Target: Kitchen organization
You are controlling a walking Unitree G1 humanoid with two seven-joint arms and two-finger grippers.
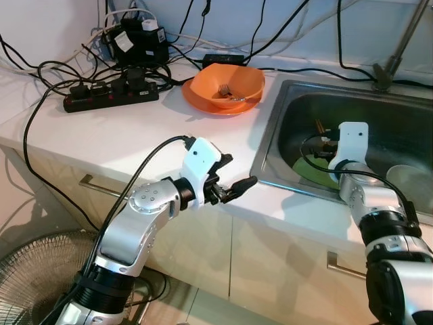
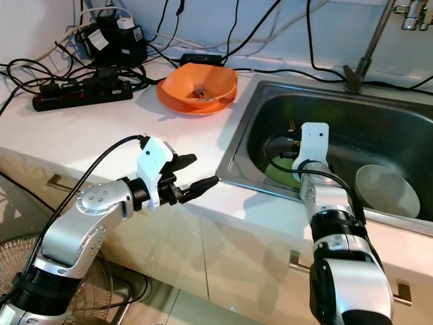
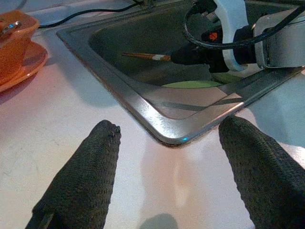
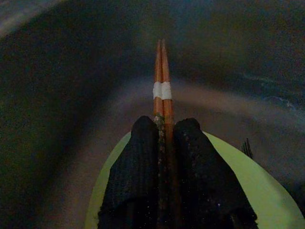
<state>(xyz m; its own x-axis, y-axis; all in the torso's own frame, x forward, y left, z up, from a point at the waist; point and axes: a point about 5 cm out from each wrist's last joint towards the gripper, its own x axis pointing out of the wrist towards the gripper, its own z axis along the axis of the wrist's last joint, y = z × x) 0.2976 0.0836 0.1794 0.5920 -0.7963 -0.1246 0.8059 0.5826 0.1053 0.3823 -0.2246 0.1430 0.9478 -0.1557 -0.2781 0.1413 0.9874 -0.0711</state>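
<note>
Two silver arms reach over a white countertop (image 1: 101,142) with a recessed stainless-steel sink (image 2: 399,128). Nearest the camera, the left gripper (image 1: 233,177) hovers just above the counter beside the sink's near-left corner, its two black fingers (image 3: 86,176) spread apart with nothing between them. Beyond it, the right gripper (image 4: 164,138) is lowered into the basin, fingers closed on a pair of orange-brown chopsticks with white bands (image 4: 161,81); the chopsticks project past the fingertips above a lime-green round plate (image 4: 257,191) lying on the sink floor. A pale round dish (image 2: 387,190) lies in the basin to the right of the green plate. Farther back on the counter stands an orange bowl on an orange plate (image 1: 226,87) holding metal cutlery. At the rear left lie a black power strip (image 1: 111,95) and tangled black cables (image 1: 47,68).
</note>
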